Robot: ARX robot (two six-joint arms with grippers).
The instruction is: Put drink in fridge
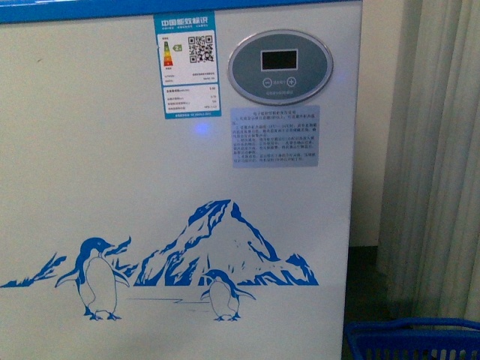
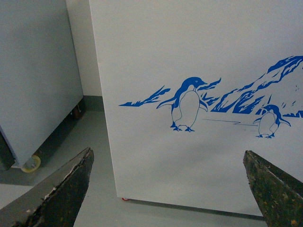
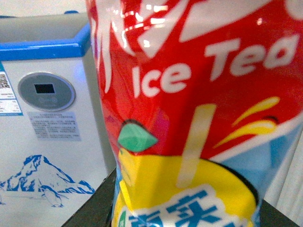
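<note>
while drink [image 3: 189,94] shows glossy red wrap | fridge [image 1: 112,150] smooth white, oval display [image 1: 280,66]

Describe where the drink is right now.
The drink fills the right wrist view, held in the right tool, with the fridge behind it; the front view does not show it.

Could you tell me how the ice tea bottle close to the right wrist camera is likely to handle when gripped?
The ice tea bottle has a glossy label with bright glare, so it may be slippery. Its surface looks faceted and slightly kinked, suggesting thin plastic that could dent under a hard squeeze. The liquid level is hidden, so its weight is uncertain.
</note>
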